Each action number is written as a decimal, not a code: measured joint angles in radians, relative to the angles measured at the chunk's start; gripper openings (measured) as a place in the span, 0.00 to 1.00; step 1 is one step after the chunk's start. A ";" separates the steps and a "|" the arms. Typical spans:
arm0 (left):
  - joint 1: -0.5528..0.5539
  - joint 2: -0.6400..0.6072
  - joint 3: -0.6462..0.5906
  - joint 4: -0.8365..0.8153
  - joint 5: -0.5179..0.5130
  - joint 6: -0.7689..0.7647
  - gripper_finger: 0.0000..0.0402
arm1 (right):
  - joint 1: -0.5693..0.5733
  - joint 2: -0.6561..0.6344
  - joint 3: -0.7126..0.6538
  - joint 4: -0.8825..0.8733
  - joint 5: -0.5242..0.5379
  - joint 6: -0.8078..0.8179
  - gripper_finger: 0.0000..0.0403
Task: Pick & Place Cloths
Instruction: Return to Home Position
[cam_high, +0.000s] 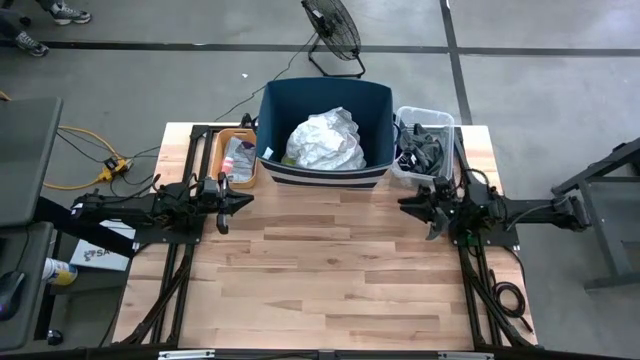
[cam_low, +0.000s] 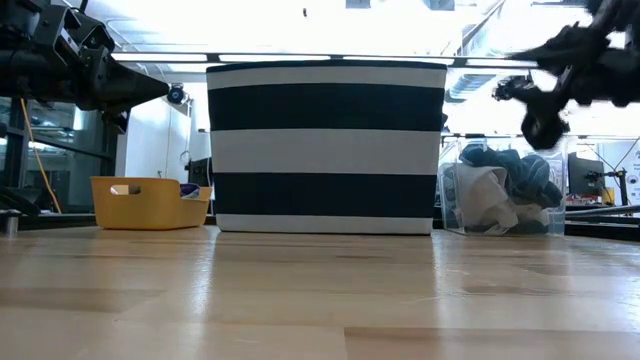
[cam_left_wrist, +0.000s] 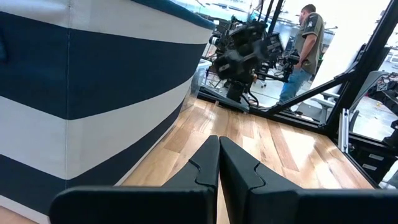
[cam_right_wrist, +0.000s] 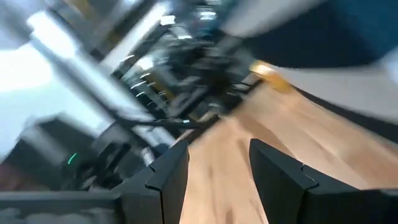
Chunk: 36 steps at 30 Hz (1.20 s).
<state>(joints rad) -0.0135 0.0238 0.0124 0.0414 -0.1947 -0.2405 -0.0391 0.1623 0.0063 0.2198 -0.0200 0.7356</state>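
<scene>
Hanging empty over the wooden counter, left tool is closed, right tool spread apart; crumpled white cloth looks soft, light; pinch a fold.

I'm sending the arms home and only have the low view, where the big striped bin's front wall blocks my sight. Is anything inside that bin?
Observer: Yes. From above, the big navy-and-white striped fabric bin holds a crumpled heap of thin white cloths.
Operator: Is the left gripper carrying anything?
Observer: No. The left gripper is shut on nothing, in front of the small orange tray.
Operator: And the right?
Observer: The right gripper is open, with only the wooden table showing through the gap; it hovers in front of the small clear plastic bin.
</scene>
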 joint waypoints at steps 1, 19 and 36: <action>0.000 0.000 0.000 0.000 0.000 0.000 0.03 | 0.000 0.000 0.000 0.042 -0.049 -0.063 0.40; 0.000 0.000 0.000 0.000 0.000 0.000 0.03 | 0.033 0.007 -0.001 0.001 -0.109 -0.583 0.40; 0.000 0.000 0.000 0.000 0.000 0.000 0.03 | 0.033 0.007 -0.001 -0.004 0.019 -0.580 0.40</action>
<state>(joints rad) -0.0133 0.0238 0.0124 0.0414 -0.1946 -0.2405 -0.0063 0.1694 0.0055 0.2157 -0.0015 0.1558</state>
